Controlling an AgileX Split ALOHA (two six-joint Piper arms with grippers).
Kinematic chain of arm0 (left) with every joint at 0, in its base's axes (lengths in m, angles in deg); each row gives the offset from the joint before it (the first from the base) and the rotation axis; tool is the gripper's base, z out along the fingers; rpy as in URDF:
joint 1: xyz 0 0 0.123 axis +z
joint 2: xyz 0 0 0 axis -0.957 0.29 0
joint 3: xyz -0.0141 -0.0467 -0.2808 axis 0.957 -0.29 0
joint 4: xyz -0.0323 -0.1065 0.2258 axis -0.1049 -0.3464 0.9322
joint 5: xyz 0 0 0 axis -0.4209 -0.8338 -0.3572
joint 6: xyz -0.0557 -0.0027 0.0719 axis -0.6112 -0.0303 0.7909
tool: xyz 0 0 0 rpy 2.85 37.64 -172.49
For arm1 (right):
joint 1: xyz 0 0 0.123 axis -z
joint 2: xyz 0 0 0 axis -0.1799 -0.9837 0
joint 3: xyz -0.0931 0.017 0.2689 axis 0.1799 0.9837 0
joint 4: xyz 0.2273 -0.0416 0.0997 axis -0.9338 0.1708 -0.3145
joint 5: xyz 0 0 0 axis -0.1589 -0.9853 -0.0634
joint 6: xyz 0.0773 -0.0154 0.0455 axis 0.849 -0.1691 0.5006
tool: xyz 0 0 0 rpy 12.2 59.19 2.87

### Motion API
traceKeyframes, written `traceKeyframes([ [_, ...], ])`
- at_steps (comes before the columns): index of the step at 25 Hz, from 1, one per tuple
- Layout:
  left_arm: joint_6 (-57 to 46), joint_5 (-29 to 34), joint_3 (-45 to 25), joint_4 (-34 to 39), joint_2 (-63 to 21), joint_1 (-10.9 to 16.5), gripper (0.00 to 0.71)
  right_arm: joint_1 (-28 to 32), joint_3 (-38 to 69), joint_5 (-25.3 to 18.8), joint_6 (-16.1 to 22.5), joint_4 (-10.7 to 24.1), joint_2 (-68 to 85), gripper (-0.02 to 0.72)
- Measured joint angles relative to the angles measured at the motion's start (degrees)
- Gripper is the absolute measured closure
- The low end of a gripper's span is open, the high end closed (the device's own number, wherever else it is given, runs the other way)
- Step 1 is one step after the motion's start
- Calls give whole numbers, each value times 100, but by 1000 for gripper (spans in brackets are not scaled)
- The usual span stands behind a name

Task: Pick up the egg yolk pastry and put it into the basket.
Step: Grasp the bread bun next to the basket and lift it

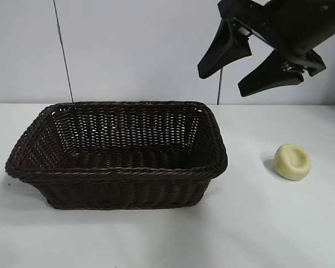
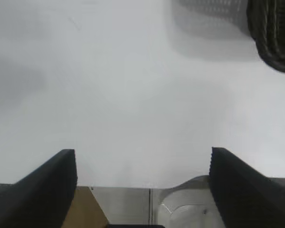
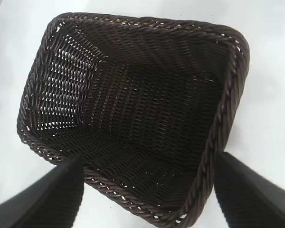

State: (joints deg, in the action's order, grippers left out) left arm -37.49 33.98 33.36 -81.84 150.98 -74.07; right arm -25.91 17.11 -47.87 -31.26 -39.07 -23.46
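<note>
The egg yolk pastry point(image 1: 293, 162), a small pale yellow bun with a dimple, lies on the white table to the right of the basket point(image 1: 117, 167). The basket is dark woven wicker and holds nothing. My right gripper point(image 1: 223, 84) hangs open and empty high above the basket's right end, up and left of the pastry. The right wrist view looks down into the basket point(image 3: 133, 114) between the open fingers point(image 3: 147, 190); the pastry is out of that view. My left gripper point(image 2: 142, 156) is open and empty over bare table; a basket corner point(image 2: 273, 33) shows far off.
The white table point(image 1: 268, 234) stretches in front of and to the right of the basket. A pale wall with vertical seams stands behind. The table's edge and a metal base show under the left gripper point(image 2: 180, 209).
</note>
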Motion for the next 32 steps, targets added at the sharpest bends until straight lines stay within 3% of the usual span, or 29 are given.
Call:
traceKeyframes([
  [7,5,-419,-1492,0,-1963,0,151,0,0,-186,0,0,0,155],
  [14,6,-568,-2378,0,-3336,0,151,0,0,-192,0,6,0,155],
  [19,6,-603,-2386,2,-3733,0,151,0,0,-192,0,6,0,155],
  [32,6,-609,-2386,9,-3750,0,151,0,0,-183,55,6,0,155],
])
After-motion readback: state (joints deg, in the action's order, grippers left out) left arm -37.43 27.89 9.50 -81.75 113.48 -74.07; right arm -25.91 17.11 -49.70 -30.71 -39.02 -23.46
